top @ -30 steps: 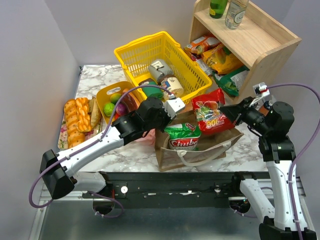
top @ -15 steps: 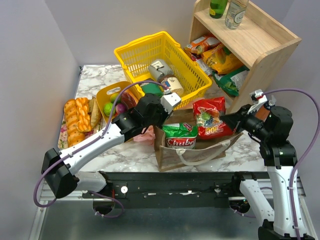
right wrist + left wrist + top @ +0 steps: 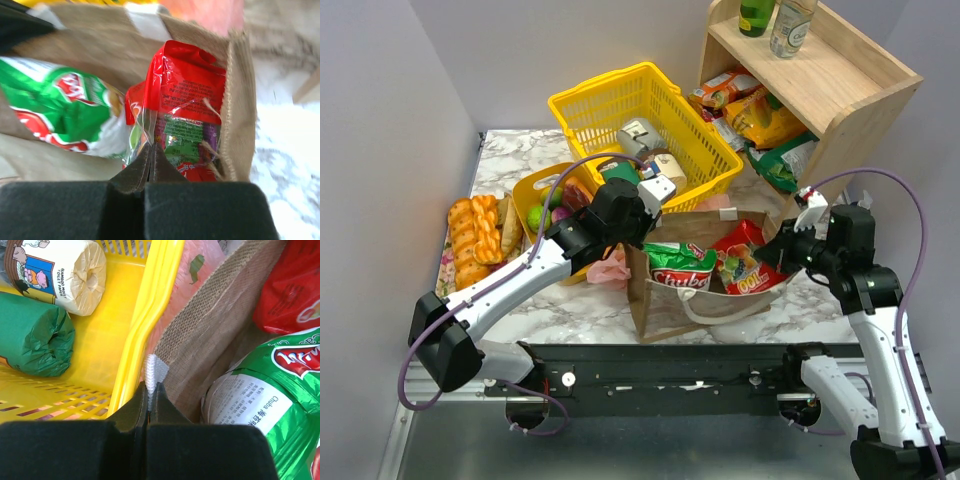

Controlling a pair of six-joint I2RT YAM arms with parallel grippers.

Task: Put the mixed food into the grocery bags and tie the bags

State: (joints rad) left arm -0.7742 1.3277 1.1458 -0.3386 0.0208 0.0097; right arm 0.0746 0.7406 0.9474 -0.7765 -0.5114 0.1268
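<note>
Two bags: one brown bag [image 3: 660, 305] and one pink bag [image 3: 610, 268]. Two packets sit in the brown one: a green packet [image 3: 680, 268] and a red packet [image 3: 740, 262]. One basket [image 3: 590, 110] with three rolls [image 3: 638, 135]. At least three loaves. One tub [image 3: 525, 188] with at least three toy fruits [image 3: 537, 216]. One shelf [image 3: 850, 110], two bottles [image 3: 756, 15] on top, and at least three shelf packets [image 3: 765, 118] inside.

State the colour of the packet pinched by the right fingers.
Red packet, clearest in the right wrist view.
</note>
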